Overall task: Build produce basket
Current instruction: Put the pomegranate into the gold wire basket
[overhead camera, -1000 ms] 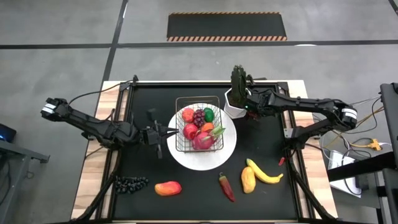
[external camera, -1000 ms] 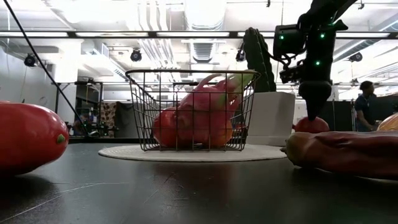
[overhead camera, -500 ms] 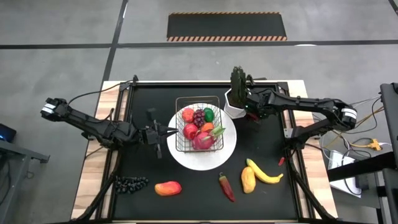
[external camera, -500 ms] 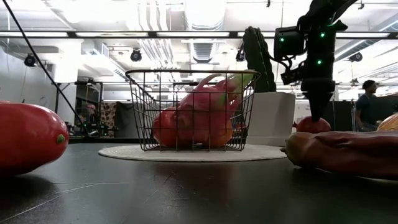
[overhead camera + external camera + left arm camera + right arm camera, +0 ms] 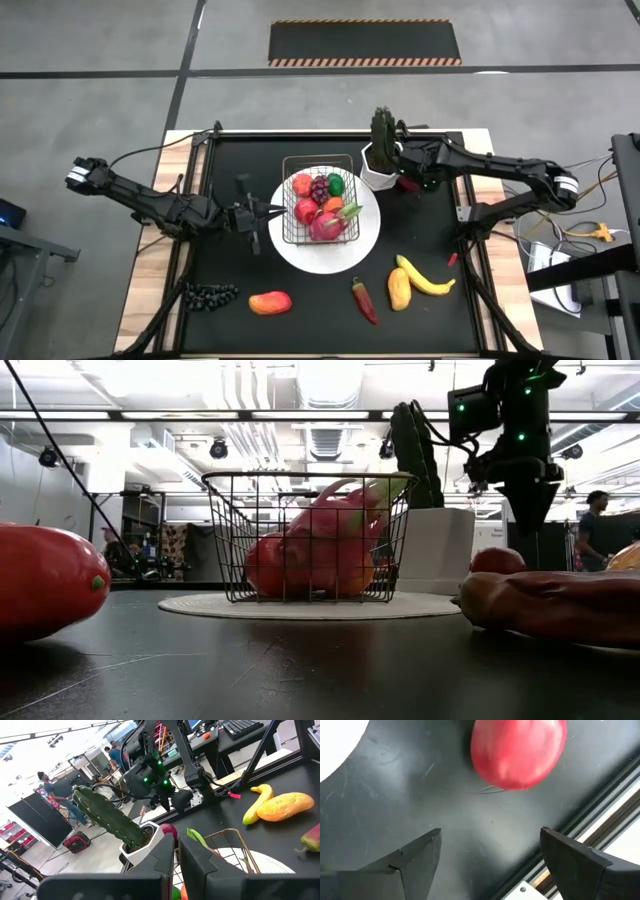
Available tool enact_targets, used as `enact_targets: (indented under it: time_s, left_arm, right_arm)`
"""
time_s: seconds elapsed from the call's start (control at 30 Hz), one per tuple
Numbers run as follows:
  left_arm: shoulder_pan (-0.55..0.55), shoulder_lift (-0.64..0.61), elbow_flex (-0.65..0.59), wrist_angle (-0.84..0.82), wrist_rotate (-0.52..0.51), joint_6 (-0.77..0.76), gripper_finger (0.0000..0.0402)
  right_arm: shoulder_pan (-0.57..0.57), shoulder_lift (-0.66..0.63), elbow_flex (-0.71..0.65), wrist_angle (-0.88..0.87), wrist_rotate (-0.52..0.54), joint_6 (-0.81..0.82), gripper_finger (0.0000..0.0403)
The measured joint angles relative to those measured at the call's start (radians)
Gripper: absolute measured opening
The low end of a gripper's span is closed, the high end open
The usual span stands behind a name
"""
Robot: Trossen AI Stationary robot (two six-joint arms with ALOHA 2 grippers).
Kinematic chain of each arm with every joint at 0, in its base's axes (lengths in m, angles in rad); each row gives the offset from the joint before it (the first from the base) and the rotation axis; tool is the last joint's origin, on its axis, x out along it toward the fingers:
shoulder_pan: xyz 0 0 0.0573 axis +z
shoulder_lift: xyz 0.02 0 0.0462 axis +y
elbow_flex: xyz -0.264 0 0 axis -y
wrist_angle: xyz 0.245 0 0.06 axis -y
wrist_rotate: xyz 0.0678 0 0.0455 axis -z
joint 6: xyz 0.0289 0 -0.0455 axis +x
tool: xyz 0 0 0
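Note:
The wire basket (image 5: 318, 210) stands on a round white plate (image 5: 370, 240) and holds several toy fruits, among them a pink dragonfruit (image 5: 330, 545). A red apple (image 5: 408, 184) lies on the black mat next to the white cactus pot (image 5: 378, 172). My right gripper (image 5: 490, 850) hangs open above the apple (image 5: 517, 750) and a little to its right, pointing down, clear of the apple (image 5: 500, 560). My left gripper (image 5: 176, 857) is shut and level, left of the basket and above its rim (image 5: 227, 834).
Loose produce lies along the near side: dark grapes (image 5: 210, 294), a red-orange fruit (image 5: 270, 302), a red chili (image 5: 365, 300), a mango (image 5: 399, 288) and a banana (image 5: 430, 280). The cactus (image 5: 415, 455) rises beside my right arm. The mat's right rail (image 5: 580, 800) runs near the apple.
My right gripper has risen off the red apple and shifted toward the table's right edge, rolling its wrist as it went. The apple, hidden under the gripper before, now shows on the mat and has stayed in place.

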Motion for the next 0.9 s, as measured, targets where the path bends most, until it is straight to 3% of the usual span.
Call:
enact_targets:
  time_s: [0.4,0.6,0.73,0.9]
  left_arm:
    - [0.000,0.001,-0.001,0.000,0.000,-0.013,0.0010]
    - [0.000,0.004,-0.003,0.003,0.001,-0.039,0.0010]
    - [0.000,0.005,-0.021,0.036,0.001,-0.037,0.0010]
    - [0.000,0.004,-0.022,0.080,0.001,-0.025,0.0010]
  right_arm:
    - [0.153,-0.132,-0.046,0.089,0.078,0.241,0.0289]
    - [0.369,-0.209,-0.089,0.152,0.075,0.349,0.0254]
    - [0.561,-0.267,-0.149,0.398,0.102,0.318,0.0228]
    - [0.734,-0.311,-0.224,0.873,0.160,0.028,0.0190]
